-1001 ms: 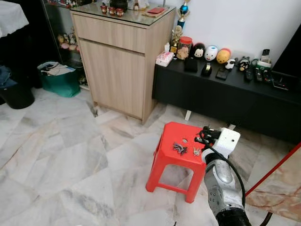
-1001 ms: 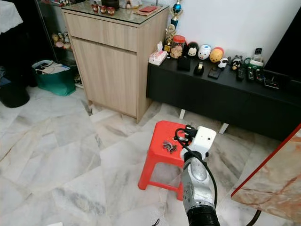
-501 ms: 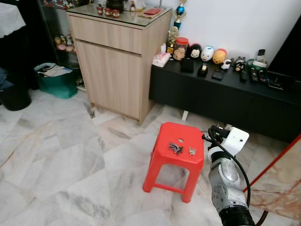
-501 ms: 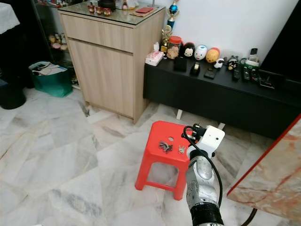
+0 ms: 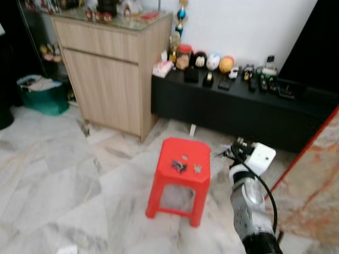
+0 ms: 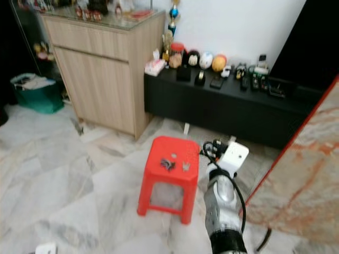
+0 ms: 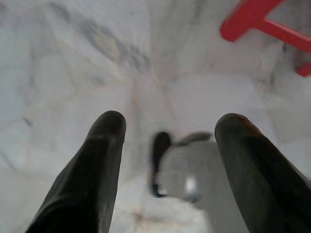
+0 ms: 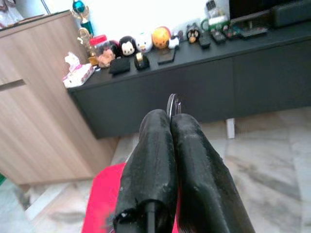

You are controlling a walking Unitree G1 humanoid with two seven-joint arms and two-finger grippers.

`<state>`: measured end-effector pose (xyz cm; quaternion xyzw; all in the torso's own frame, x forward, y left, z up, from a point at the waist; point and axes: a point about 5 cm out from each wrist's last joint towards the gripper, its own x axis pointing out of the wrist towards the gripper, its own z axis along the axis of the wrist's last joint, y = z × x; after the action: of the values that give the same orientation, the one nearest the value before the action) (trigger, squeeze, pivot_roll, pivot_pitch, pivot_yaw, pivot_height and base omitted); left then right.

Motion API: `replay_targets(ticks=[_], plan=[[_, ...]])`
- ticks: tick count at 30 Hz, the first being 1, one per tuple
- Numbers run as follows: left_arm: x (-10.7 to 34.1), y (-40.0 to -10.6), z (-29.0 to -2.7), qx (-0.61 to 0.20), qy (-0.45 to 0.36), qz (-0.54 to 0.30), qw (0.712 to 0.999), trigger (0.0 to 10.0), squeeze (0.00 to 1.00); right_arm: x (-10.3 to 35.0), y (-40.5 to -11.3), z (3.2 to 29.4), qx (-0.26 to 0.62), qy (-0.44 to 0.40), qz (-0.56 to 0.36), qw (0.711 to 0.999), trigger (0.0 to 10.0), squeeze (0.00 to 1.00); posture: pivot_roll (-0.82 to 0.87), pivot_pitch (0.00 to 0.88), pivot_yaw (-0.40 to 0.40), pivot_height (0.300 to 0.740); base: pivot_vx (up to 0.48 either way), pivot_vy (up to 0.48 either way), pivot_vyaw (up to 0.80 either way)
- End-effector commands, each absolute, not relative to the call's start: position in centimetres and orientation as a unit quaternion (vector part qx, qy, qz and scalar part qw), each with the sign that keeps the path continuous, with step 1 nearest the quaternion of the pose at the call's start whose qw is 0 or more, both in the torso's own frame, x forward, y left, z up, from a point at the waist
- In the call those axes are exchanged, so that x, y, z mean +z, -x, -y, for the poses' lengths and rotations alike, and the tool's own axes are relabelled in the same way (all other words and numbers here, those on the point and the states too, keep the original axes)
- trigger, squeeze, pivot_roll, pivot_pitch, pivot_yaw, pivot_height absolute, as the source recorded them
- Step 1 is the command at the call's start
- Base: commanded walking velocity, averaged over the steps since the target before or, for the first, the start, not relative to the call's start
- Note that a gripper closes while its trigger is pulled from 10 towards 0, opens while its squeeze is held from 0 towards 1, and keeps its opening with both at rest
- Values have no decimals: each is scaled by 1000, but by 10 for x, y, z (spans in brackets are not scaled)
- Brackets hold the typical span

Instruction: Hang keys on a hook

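1. Right gripper [image 8: 171, 116] has its two black fingers pressed flat together, and a thin grey ring-shaped bit of metal peeks out past their tips; what it belongs to cannot be told.
2. From the head views, the right arm [image 5: 249, 203] is raised just beside the red stool [image 5: 180, 177], on the stool's right side, with its white wrist block about level with the seat.
3. On the seat, to the left of that wrist, lie the keys [image 5: 178, 167], a dark bunch, with a smaller pale piece [image 5: 197, 169] just beside them; they are apart from the gripper.
4. Ahead of the right gripper, its wrist view shows the black low cabinet [image 8: 204, 87] with a row of round figurines [image 8: 129, 46] and remotes on top, and the wooden cabinet [image 8: 29, 111] next to it.
5. Left gripper [image 7: 167, 131] hangs with its fingers spread wide apart, pointing down at the marble floor [image 7: 73, 63].
6. Beyond the left fingertips, the wrist view catches a blurred dark and grey shape low on the floor and a red stool leg [image 7: 252, 22] well off to one side.
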<state>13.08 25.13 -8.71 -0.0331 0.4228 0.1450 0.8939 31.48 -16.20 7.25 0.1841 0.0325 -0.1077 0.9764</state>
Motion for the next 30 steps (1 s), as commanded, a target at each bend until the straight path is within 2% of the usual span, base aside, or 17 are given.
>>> replay_targets(ticks=[1,15,20,30], plan=[[-88,-126,-256,155,31,-432,888,10000,0,82,-319,159,-105,-187,-12,977,10000,0,73,0,-102,740,0,-285,0],[-87,-115,-267,165,34,-437,884,10000,0,82,-318,170,-138,-201,-12,970,10000,0,64,0,-93,740,0,-285,0],[-87,-109,-272,169,34,-439,882,10000,0,83,-319,169,-140,-203,-11,969,10000,0,64,0,-95,740,0,-283,-800],[-90,-114,-259,160,36,-439,883,10000,0,84,-321,169,-142,-198,-11,970,10000,0,63,0,-90,740,0,-248,-699]])
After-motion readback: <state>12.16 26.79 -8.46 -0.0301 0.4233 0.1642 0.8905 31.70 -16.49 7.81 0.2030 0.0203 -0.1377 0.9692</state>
